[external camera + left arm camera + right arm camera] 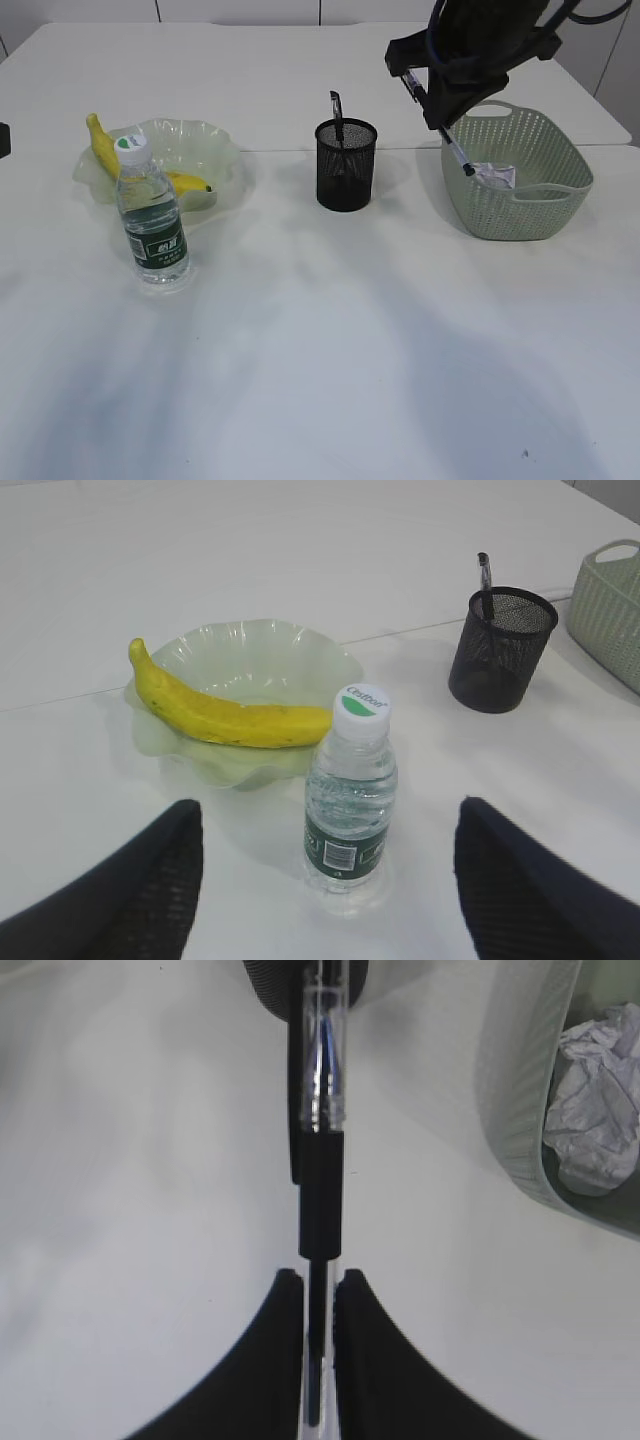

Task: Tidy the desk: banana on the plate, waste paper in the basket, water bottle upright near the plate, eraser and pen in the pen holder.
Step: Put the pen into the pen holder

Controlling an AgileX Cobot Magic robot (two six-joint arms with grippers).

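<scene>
Pretty far along, I'd say. The banana (230, 715) is lying across the plate (300, 645), and the water bottle (151, 215) stands upright just in front of the plate, cap on. The waste paper (600, 1100) is down inside the basket (520, 215), off to the right of the pen holder (346, 165). One pen (337, 112) already pokes out of the pen holder.

What's left is the second pen (322, 1160). The right end effector (318, 1290) is pinching it, raised above the counter (320, 350) between the pen holder and the basket. The left end effector (325, 880) hangs spread wide and empty, just in front of the water bottle. Can't spot the eraser anywhere; might be inside the pen holder, can't tell.
</scene>
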